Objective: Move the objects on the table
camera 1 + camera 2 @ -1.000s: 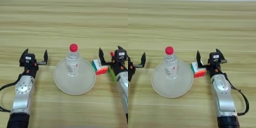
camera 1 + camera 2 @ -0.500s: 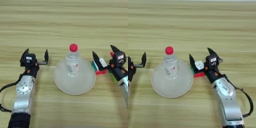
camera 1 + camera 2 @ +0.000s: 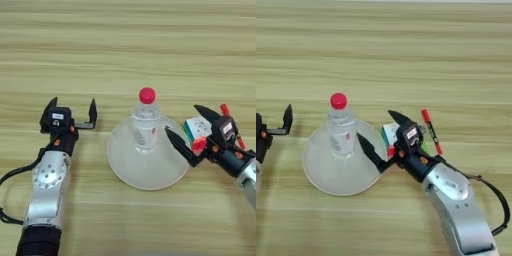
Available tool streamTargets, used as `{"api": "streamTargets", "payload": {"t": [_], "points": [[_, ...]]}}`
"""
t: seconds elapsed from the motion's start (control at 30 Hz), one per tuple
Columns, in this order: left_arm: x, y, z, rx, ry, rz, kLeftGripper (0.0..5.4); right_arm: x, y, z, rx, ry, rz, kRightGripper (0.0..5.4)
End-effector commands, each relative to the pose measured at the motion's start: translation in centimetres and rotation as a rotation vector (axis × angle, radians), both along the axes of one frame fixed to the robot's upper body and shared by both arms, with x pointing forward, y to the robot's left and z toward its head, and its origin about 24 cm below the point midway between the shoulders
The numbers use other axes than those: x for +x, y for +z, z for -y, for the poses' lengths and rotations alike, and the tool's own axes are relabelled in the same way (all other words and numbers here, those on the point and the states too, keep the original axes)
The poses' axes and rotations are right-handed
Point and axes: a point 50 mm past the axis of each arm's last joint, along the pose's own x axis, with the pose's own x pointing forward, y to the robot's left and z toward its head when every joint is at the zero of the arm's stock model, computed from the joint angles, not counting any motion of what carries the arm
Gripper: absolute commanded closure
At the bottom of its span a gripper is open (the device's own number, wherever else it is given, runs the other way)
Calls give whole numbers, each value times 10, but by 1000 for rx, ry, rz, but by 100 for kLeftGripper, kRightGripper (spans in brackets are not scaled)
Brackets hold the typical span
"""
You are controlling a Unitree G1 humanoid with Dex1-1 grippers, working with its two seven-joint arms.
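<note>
The right gripper, spread wide, reaches over the puzzle cube beside the plate toward the bottle; the left gripper idles open.

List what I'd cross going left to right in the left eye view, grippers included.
Left gripper, open, beside the plate → white plate with the red-capped bottle standing on it → right gripper, open above the puzzle cube → red marker pen at the far right.
</note>
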Motion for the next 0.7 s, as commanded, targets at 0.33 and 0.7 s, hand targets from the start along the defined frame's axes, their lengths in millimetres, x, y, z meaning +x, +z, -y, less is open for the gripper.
{"api": "streamTargets", "payload": {"t": [0.33,0.7], "points": [[3,0,-1,27,32,13,3,11,-5,-19,-51,83,-3,0],[3,-4,-4,23,63,14,3,21,-8,-30,-52,121,-12,0]]}}
